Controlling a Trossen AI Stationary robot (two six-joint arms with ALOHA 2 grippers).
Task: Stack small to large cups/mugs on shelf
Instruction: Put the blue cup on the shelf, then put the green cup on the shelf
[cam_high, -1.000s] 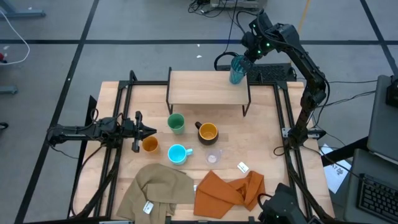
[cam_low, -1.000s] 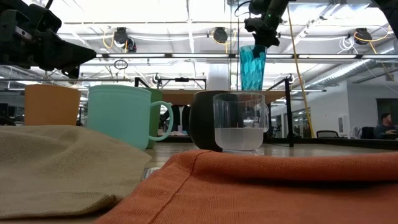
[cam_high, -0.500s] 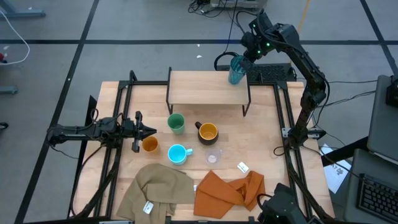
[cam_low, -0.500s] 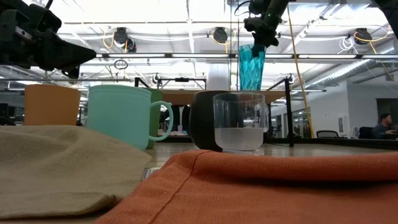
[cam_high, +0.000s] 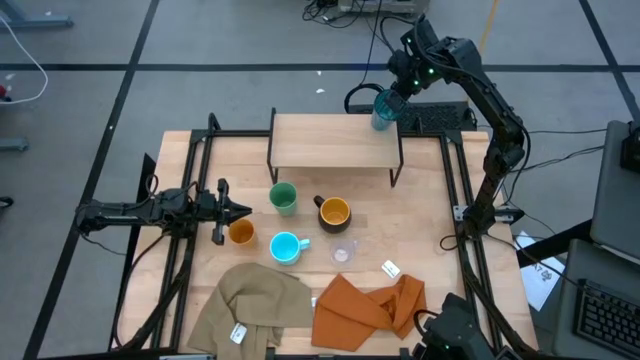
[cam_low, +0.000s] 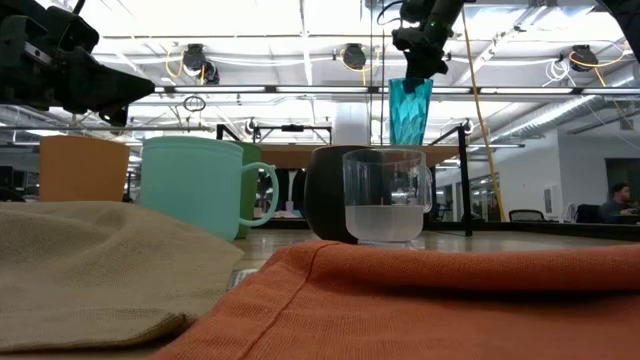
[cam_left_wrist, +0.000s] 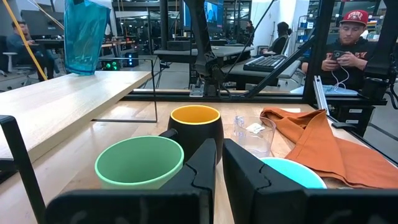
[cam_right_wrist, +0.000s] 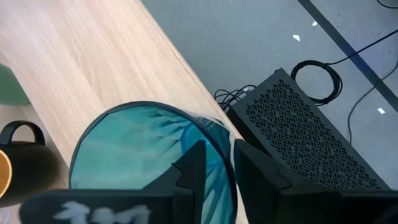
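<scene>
Tall teal bumpy tumbler (cam_high: 383, 108) hangs over the wood shelf's (cam_high: 330, 140) back corner.
Right gripper (cam_high: 398, 89) fingers open around its rim; let go crooked, it may tip off.

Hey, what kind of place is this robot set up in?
Probably a robotics lab in an open-plan office: seated people at monitors, industrial ceiling lights, and cables on a tape-marked floor.

The wooden table (cam_high: 420, 215) bears the shelf (cam_high: 335, 141), five cups (cam_high: 283, 197) and two cloths (cam_high: 372, 306).
</scene>
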